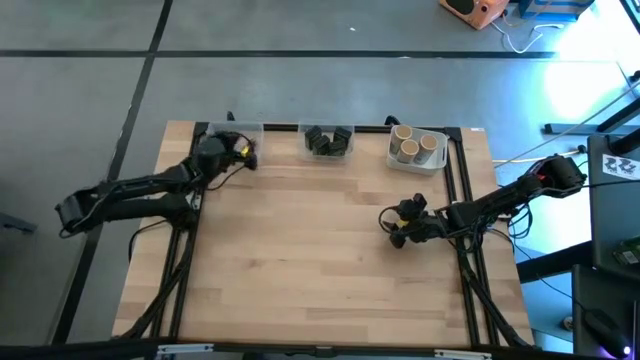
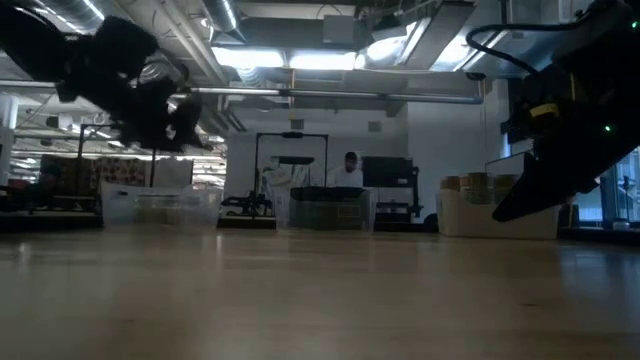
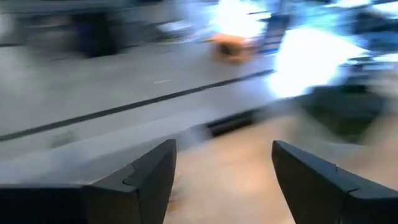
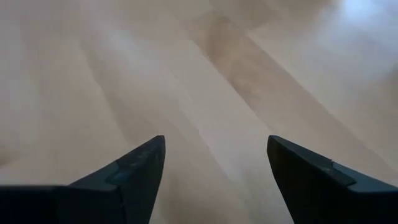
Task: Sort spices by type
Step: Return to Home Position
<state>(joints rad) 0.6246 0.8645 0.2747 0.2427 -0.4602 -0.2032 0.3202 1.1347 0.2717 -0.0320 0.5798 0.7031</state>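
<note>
Three tubs stand along the table's far edge. The middle tub holds dark grey blocks. The white right tub holds tan cylinders with pale tops. My left gripper hovers at the clear left tub; it is open with nothing between its fingers. Brownish-pink jars show dimly through the left tub's wall in the low view. My right gripper is open above bare wood, right of the table's middle and nearer than the cylinder tub.
The wooden table shows bare boards across its middle and near half. Black frame rails and cables run along its left and right sides. In the low view a person stands in the room far behind the tubs.
</note>
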